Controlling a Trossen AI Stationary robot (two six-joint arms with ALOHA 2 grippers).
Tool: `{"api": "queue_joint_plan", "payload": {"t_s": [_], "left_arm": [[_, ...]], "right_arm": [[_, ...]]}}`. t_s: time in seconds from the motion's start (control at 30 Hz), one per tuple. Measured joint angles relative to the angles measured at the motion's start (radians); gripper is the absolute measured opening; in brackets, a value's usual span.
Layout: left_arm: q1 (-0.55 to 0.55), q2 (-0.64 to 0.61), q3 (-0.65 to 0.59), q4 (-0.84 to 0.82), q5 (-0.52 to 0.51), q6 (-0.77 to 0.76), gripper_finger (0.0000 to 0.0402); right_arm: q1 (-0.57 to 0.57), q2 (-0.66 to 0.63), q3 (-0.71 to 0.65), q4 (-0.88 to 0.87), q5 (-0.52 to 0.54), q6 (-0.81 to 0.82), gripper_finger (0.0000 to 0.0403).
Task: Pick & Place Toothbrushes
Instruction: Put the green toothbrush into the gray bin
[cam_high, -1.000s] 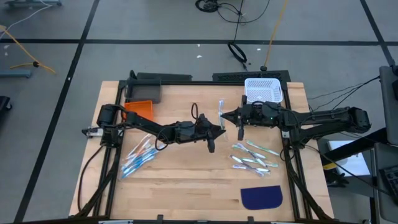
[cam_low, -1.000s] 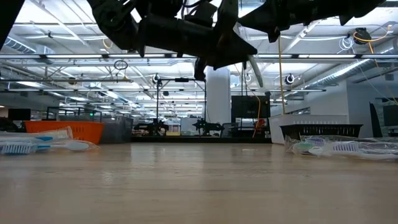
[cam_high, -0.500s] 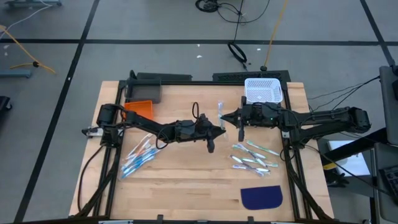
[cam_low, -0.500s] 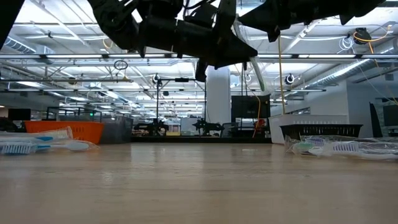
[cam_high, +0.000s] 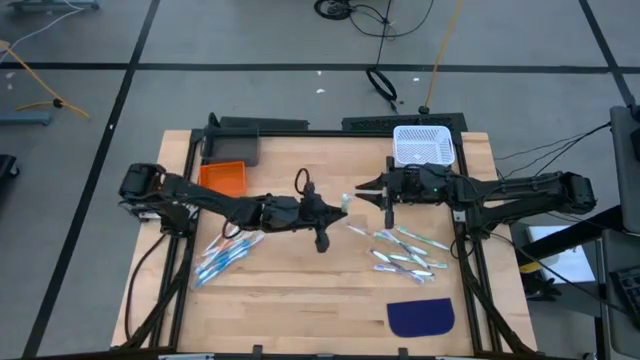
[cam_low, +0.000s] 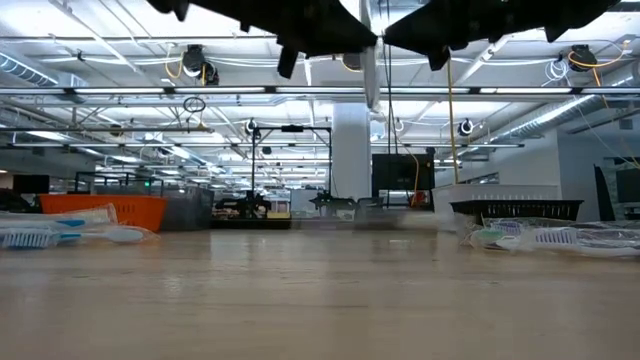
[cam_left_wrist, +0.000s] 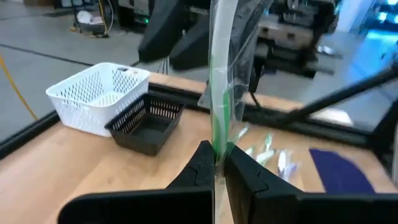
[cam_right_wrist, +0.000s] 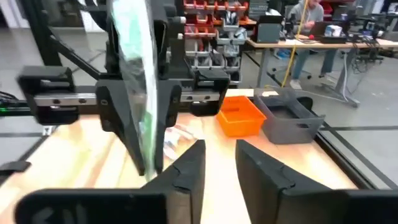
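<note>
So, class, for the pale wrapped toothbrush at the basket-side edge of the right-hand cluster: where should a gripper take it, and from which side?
Probably mid-handle on the pale wrapped toothbrush, coming straight down with fingers across its thin width: it lies flat on the wooden table, and its basket-facing side has no neighbours.

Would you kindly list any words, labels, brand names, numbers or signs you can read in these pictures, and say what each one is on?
None can be read.
Wrapped toothbrush held in the left gripper: no print can be made out on the clear wrapper.
Toothbrushes on the table: any packaging print is too small to read.
White basket, orange bin, dark blue mat: no lettering visible.
Shelves in the room behind: too blurred to read.
</note>
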Motion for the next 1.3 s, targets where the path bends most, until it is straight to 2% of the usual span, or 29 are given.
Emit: {"api": "queue_joint_plan", "payload": {"t_s": [0.23,0.7,0.97,1.3], "left_arm": [[-0.020,-0.085,0.000,-0.188,-0.155,0.019,0.0004],[0.022,-0.320,-0.001,-0.702,-0.397,-0.092,0.0004],[0.119,-0.400,-0.002,-0.925,-0.420,-0.130,0.0004],[0.337,-0.411,-0.001,-1.088,-0.427,-0.091,0.0004]], "right_arm": [[0.007,0.000,0.000,-0.052,-0.006,0.004,0.0113],[0.064,0.000,0.000,-0.078,-0.007,0.028,0.0108],[0.087,0.000,0.000,-0.087,-0.007,0.027,0.0105],[0.094,0.000,0.000,-0.094,-0.007,0.032,0.0102]]}}
